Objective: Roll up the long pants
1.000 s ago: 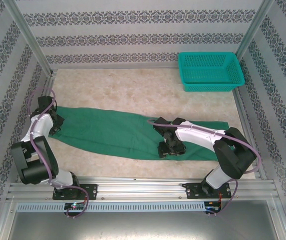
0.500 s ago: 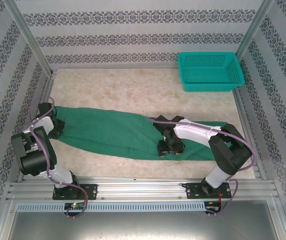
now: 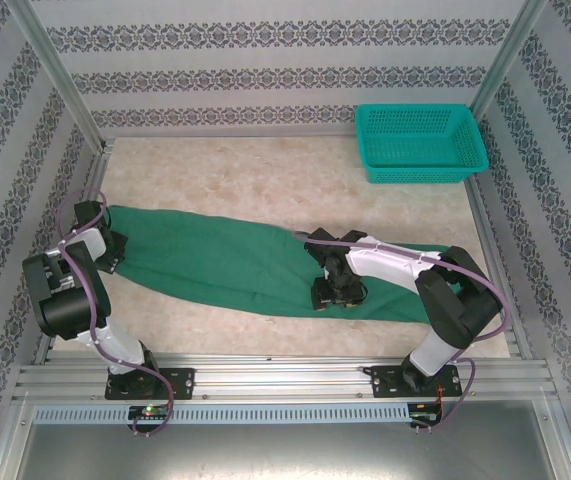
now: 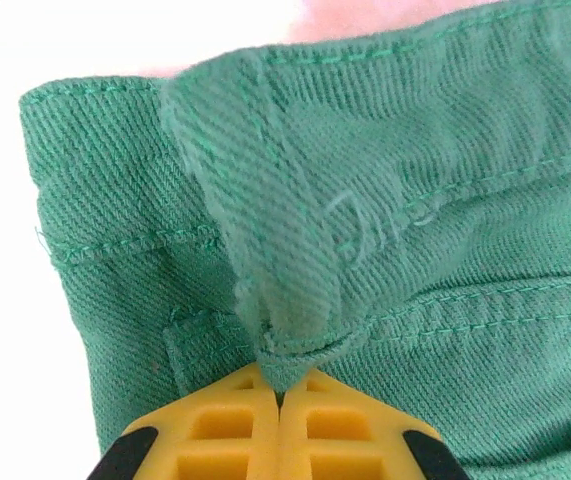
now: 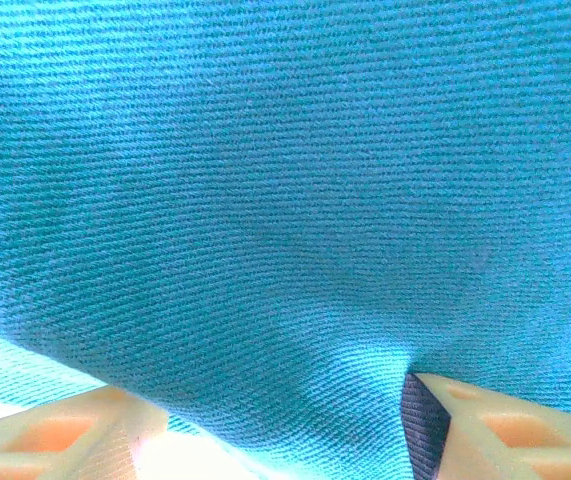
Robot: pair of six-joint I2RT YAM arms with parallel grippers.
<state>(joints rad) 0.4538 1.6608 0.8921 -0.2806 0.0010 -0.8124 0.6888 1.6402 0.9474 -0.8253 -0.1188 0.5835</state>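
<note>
Pinches a fold at the left end of the long pants (image 3: 215, 260) in the closed left end effector (image 4: 280, 385); rests the right end effector (image 5: 270, 430), fingers spread wide, on the cloth stretched across the worktop (image 3: 265, 180)

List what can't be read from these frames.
- Top external: right claw tips are hidden under its own wrist. The right end of the long pants is partly hidden under that arm.
- Top external: left claw grip spot is too small and covered by the arm.
- Right wrist: the cloth is too close, with no seam to locate it. The fingers are cut by the bottom edge.
- Left wrist: the claw body is cut by the bottom edge.
</note>
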